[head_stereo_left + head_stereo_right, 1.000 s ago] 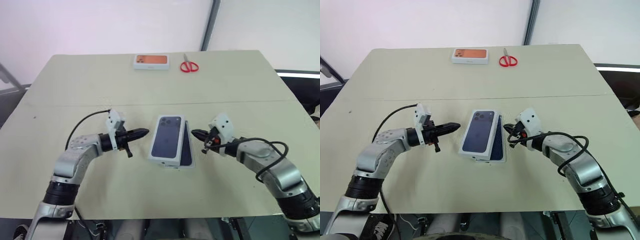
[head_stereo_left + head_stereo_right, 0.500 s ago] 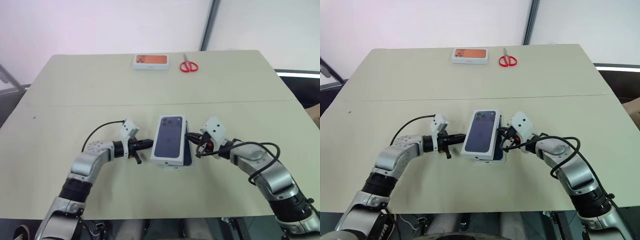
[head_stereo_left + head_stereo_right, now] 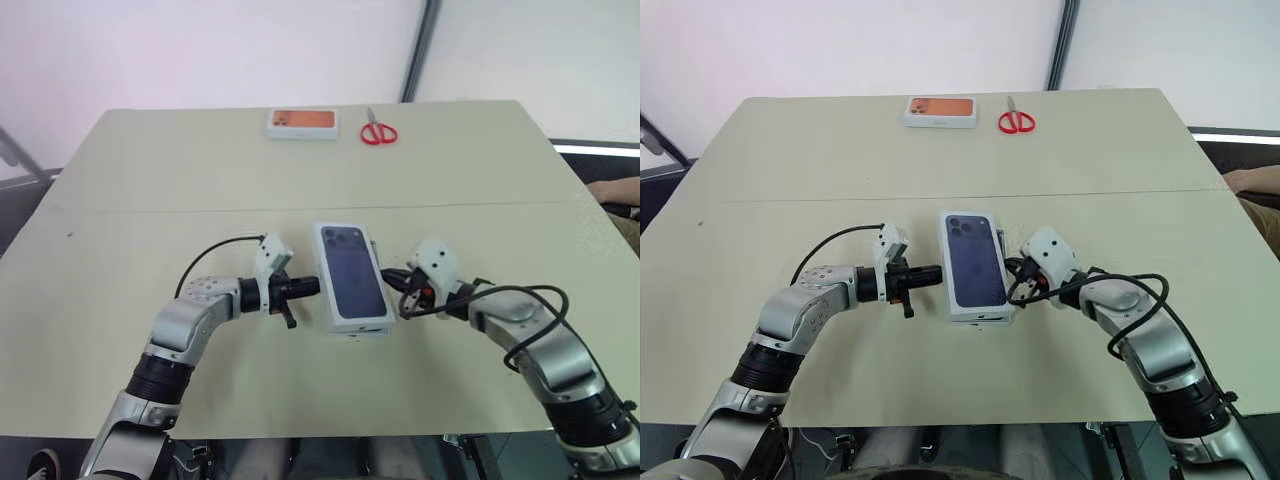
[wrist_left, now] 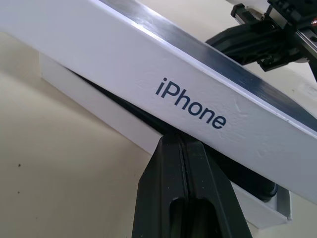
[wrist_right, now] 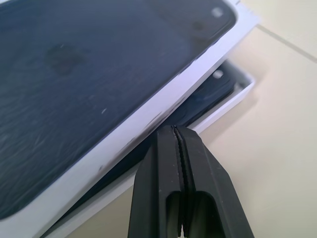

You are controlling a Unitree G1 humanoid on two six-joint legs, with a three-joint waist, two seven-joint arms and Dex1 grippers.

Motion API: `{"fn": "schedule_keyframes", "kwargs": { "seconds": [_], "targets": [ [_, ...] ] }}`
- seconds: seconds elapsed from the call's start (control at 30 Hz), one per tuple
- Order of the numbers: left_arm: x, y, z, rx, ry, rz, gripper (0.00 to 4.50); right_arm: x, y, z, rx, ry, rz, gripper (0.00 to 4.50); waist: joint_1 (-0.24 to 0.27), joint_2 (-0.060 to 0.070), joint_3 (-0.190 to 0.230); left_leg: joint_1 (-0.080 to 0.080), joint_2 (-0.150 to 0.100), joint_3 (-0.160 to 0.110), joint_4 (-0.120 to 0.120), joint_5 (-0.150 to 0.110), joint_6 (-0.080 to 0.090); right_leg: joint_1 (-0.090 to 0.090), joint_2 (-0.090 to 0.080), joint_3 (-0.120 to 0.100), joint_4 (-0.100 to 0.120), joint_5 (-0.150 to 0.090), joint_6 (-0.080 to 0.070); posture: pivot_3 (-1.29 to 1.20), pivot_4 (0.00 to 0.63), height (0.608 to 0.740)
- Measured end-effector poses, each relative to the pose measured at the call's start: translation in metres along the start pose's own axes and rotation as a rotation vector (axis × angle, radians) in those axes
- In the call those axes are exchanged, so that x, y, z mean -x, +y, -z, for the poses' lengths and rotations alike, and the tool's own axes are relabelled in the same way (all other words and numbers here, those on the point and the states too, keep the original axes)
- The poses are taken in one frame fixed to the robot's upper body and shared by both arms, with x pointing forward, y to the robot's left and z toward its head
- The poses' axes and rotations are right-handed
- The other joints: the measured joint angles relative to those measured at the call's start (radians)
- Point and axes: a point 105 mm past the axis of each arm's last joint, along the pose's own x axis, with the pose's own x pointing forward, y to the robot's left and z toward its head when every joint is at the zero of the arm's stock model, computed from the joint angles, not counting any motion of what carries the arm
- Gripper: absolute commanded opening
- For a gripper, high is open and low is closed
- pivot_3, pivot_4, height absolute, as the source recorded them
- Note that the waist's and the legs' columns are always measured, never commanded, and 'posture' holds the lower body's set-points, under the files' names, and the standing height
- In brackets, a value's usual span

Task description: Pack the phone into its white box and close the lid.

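In the left eye view, the beige surface [image 3: 120, 190] has much free room around the centre. Far off, near its back edge, lie a white box with an orange picture [image 3: 302, 123] and red-handled scissors [image 3: 378, 132], well apart from the work. In the middle sits the lid [image 3: 352, 275], a shallow white cardboard cover with a dark blue phone picture on top. The left tool [image 3: 306, 287], its two black fingers pressed together and holding nothing, has its tip at the lid's left long edge. The right tool [image 3: 390, 276], also closed and empty, is at the lid's right long edge.

In the right eye view, the lid lies a little crooked over the white box [image 3: 980, 318], a shallow white cardboard tray whose rim shows at the near end.

In the left wrist view, the closed fingers [image 4: 185, 198] point under the lid's white side wall with the printed word — the lid is tilted, raised above the tray's rim on this side.

In the right wrist view, the closed fingers [image 5: 181, 183] meet the lid's white edge. Beneath it the phone [image 5: 218, 87], slim, glossy and dark navy, lies inside the tray — its corner shows in the gap.
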Motion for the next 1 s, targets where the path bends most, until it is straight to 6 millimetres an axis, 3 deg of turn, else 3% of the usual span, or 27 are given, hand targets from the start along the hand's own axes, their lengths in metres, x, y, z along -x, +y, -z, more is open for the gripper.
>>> {"fn": "schedule_keyframes", "kwargs": {
  "seconds": [0.43, 0.67, 0.83, 1.0],
  "targets": [
    [0.016, 0.016, 0.007, 0.026, 0.046, -0.068, 0.0, 0.005, -0.008, 0.002, -0.008, 0.003, 0.061, 0.05, 0.0, 0.0, 0.0, 0.0, 0.0, 0.0, 0.0, 0.0, 0.0, 0.0, 0.0, 0.0, 0.0, 0.0, 0.0, 0.0, 0.15, 0.74],
    [0.007, 0.012, 0.004, 0.046, 0.021, -0.061, 0.0, 0.004, -0.011, -0.003, 0.013, -0.008, 0.07, 0.05, 0.0, 0.0, 0.0, 0.0, 0.0, 0.0, 0.0, 0.0, 0.0, 0.0, 0.0, 0.0, 0.0, 0.0, 0.0, 0.0, 0.15, 0.74],
    [0.005, 0.012, -0.011, 0.062, -0.027, -0.055, 0.0, 0.003, -0.01, -0.004, 0.009, -0.012, 0.068, 0.05, -0.001, 0.0, 0.0, 0.0, 0.0, 0.0, 0.0, 0.0, 0.0, 0.0, 0.0, 0.0, 0.001, 0.0, 0.0, 0.0, 0.15, 0.74],
    [-0.001, 0.01, -0.007, 0.076, -0.039, -0.063, 0.0, 0.001, -0.009, -0.004, -0.031, -0.022, 0.075, 0.05, 0.0, 0.0, 0.0, 0.0, 0.0, 0.0, 0.0, 0.0, 0.0, 0.0, 0.0, 0.0, 0.001, 0.0, 0.0, 0.0, 0.15, 0.74]
  ]
}}
